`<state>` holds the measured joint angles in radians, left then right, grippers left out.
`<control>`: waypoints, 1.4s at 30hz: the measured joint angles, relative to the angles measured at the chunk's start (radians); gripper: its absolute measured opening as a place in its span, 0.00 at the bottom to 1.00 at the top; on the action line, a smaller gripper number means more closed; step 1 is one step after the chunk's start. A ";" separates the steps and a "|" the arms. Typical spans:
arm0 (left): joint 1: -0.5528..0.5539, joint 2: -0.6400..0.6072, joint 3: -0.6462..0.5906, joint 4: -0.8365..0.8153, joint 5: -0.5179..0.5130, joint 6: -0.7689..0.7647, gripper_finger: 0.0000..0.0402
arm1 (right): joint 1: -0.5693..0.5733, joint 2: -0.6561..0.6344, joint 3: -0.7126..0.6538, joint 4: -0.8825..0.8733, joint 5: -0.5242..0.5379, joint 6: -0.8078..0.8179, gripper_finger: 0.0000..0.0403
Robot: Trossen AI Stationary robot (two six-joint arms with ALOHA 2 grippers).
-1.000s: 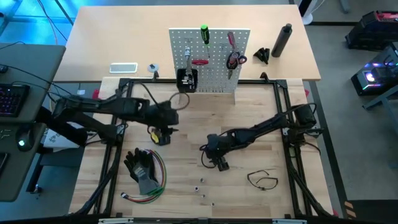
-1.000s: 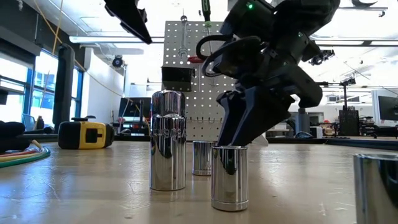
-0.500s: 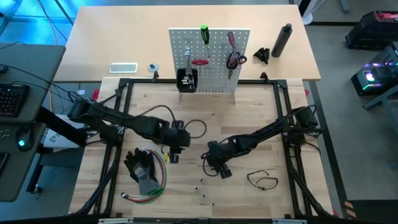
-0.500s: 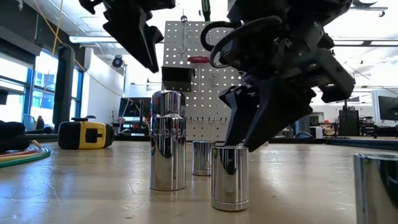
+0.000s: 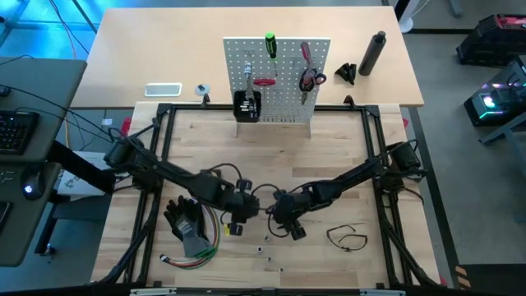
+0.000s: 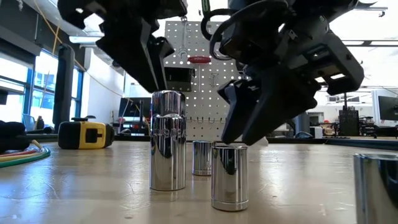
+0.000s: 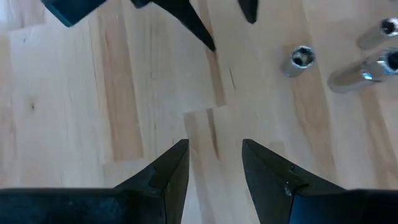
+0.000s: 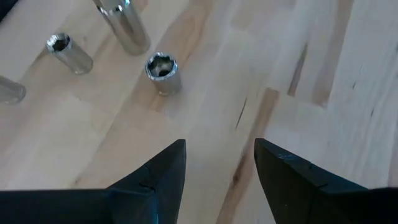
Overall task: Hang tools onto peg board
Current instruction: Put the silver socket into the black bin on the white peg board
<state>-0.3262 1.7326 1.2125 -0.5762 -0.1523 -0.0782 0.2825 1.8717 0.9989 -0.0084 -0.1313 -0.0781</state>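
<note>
Both sets of jaws are seen parted and empty over the desk [image 5: 329,148]: the left gripper [image 5: 236,215] and right gripper [image 5: 289,222] hover by the chrome sockets [image 8: 163,73]. One socket should be straddled squarely before closing. The peg board [image 5: 283,99] stands well apart; its black bin [image 5: 246,105] holds something dark, unidentifiable.

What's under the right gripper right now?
Bare wooden tabletop lies under the open, empty right gripper. The nearest metal socket stands just ahead, untouched. Anything beneath the fingers themselves is hidden.
</note>
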 joint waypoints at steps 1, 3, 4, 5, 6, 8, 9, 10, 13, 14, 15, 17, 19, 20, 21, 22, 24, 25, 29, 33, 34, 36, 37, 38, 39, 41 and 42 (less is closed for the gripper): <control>-0.006 0.006 0.000 0.003 -0.012 -0.011 0.35 | 0.000 0.000 0.000 0.007 -0.004 0.000 0.46; -0.017 0.011 -0.019 0.028 -0.039 -0.024 0.35 | 0.001 0.000 0.000 0.021 -0.009 0.000 0.46; -0.022 0.011 -0.038 0.062 -0.046 -0.026 0.35 | 0.002 0.000 0.000 0.028 -0.011 0.000 0.46; -0.027 0.005 -0.063 0.108 -0.055 -0.026 0.35 | 0.005 0.000 0.000 0.036 -0.012 0.000 0.46; -0.032 0.002 -0.088 0.146 -0.064 -0.032 0.35 | 0.007 0.000 0.000 0.044 -0.012 0.000 0.46; -0.036 -0.006 -0.135 0.208 -0.069 -0.055 0.35 | 0.014 0.000 0.000 0.062 -0.013 0.000 0.46; -0.037 -0.009 -0.157 0.235 -0.067 -0.070 0.35 | 0.018 0.000 0.000 0.068 -0.013 0.000 0.46; -0.037 -0.011 -0.176 0.262 -0.065 -0.087 0.35 | 0.022 0.000 0.000 0.071 -0.015 0.000 0.46; -0.042 -0.010 -0.231 0.355 -0.055 -0.128 0.35 | 0.033 0.000 0.000 0.088 -0.021 0.000 0.46; -0.045 -0.010 -0.244 0.388 -0.047 -0.132 0.35 | 0.035 0.000 0.000 0.094 -0.022 0.000 0.46; -0.051 -0.010 -0.256 0.431 -0.040 -0.138 0.35 | 0.036 0.000 0.000 0.100 -0.024 0.000 0.46; -0.065 -0.011 -0.280 0.509 -0.033 -0.146 0.35 | 0.036 0.000 0.000 0.105 -0.032 0.000 0.46; -0.078 -0.011 -0.299 0.551 -0.032 -0.147 0.35 | 0.036 0.000 0.000 0.117 -0.036 0.000 0.46; -0.084 -0.010 -0.304 0.561 -0.032 -0.147 0.35 | 0.036 0.000 0.000 0.123 -0.036 0.000 0.46; -0.089 -0.010 -0.306 0.574 -0.033 -0.147 0.35 | 0.037 0.000 0.000 0.133 -0.036 0.000 0.46; -0.095 -0.010 -0.310 0.587 -0.033 -0.147 0.35 | 0.038 0.000 0.000 0.142 -0.038 0.000 0.46; -0.104 -0.011 -0.320 0.600 -0.033 -0.147 0.35 | 0.043 0.000 0.000 0.155 -0.039 0.000 0.46; -0.109 -0.011 -0.324 0.602 -0.033 -0.149 0.35 | 0.044 0.000 0.000 0.162 -0.039 0.000 0.46; -0.122 -0.010 -0.350 0.656 -0.036 -0.164 0.35 | 0.046 0.000 0.000 0.188 -0.050 -0.005 0.46; -0.136 -0.010 -0.377 0.678 -0.036 -0.190 0.35 | 0.046 0.000 0.000 0.205 -0.061 -0.007 0.46; -0.140 -0.010 -0.381 0.689 -0.037 -0.196 0.35 | 0.046 0.000 0.000 0.209 -0.062 -0.007 0.46; -0.146 -0.010 -0.388 0.702 -0.037 -0.201 0.35 | 0.046 0.000 0.000 0.210 -0.063 -0.008 0.46; -0.149 -0.010 -0.393 0.716 -0.037 -0.206 0.35 | 0.046 0.000 0.000 0.212 -0.063 -0.009 0.46; -0.151 -0.010 -0.400 0.736 -0.037 -0.207 0.35 | 0.046 0.000 0.000 0.213 -0.063 -0.012 0.46; -0.153 -0.010 -0.406 0.756 -0.037 -0.208 0.35 | 0.046 0.000 0.000 0.217 -0.065 -0.013 0.46; -0.155 -0.010 -0.421 0.802 -0.037 -0.208 0.35 | 0.046 0.002 0.000 0.232 -0.081 -0.014 0.46; -0.156 -0.010 -0.430 0.824 -0.037 -0.209 0.35 | 0.046 0.008 0.000 0.248 -0.090 -0.013 0.46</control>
<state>-0.4820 1.7222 0.7827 0.2476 -0.1890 -0.2870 0.3283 1.8793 0.9989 0.2398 -0.2216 -0.0910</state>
